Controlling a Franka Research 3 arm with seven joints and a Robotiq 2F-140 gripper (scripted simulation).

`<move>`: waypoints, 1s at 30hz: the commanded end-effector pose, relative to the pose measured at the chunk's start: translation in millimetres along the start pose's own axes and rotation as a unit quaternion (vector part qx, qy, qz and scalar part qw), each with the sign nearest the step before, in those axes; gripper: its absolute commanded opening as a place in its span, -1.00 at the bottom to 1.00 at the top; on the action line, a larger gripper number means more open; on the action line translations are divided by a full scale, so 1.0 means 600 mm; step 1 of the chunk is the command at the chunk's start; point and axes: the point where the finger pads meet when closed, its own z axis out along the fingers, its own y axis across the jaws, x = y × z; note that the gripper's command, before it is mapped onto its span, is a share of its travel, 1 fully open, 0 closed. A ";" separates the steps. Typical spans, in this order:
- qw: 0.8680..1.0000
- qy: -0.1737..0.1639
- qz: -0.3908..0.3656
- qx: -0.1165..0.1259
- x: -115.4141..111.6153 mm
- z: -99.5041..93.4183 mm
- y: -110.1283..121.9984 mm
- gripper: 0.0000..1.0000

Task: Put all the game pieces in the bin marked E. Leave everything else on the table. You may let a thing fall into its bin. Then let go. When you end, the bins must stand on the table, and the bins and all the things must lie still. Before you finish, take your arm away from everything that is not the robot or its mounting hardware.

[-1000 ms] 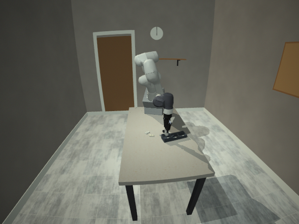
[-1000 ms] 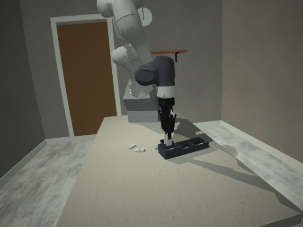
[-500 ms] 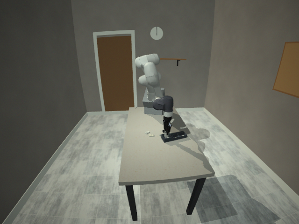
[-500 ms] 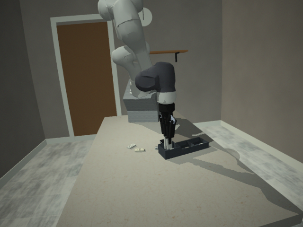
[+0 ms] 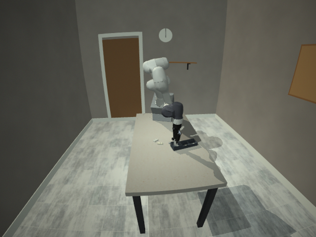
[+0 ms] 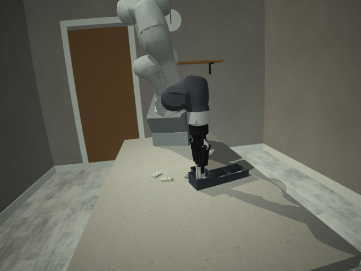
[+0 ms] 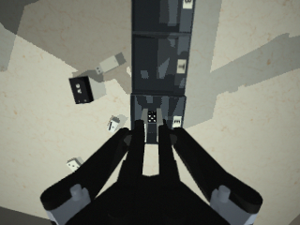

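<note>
In the top view the arm [image 5: 156,79] folds down from its base at the far end of the counter [image 5: 166,173]. Its dark wrist points straight down, so the end effector [image 5: 175,142] hangs over the left end of the long dark bin [image 5: 190,143]. Two pale pieces [image 5: 157,141] lie apart on the counter to the left. The exterior view shows the same pose: the end effector [image 6: 198,172] stands vertical with its tips dipping at the rim of the nearest compartment of the bin [image 6: 224,179], whose long axis runs away to the right. The pale pieces [image 6: 162,176] lie left of it. In the wrist view the end effector [image 7: 151,123] has its fingers drawn nearly together, clamped on a small black dotted game piece [image 7: 152,116]. That piece sits directly over the lowest of the bin's [image 7: 159,52] three compartments, which stack up the frame. A tag on that compartment's wall is too small to read with certainty. A black tile [image 7: 82,89] and small white pieces [image 7: 113,124] rest on the counter [image 7: 47,122] to the left. If this is compartment E, the piece looks ready to be released straight down.
</note>
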 end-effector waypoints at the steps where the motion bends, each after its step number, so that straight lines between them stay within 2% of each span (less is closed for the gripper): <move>1: 1.000 0.000 0.008 -0.002 0.000 0.000 0.002 -0.63; 18: 1.000 0.000 0.008 -0.002 0.000 0.000 0.002 -0.63; 30: 1.000 0.000 0.008 -0.002 0.000 -0.022 0.001 -0.63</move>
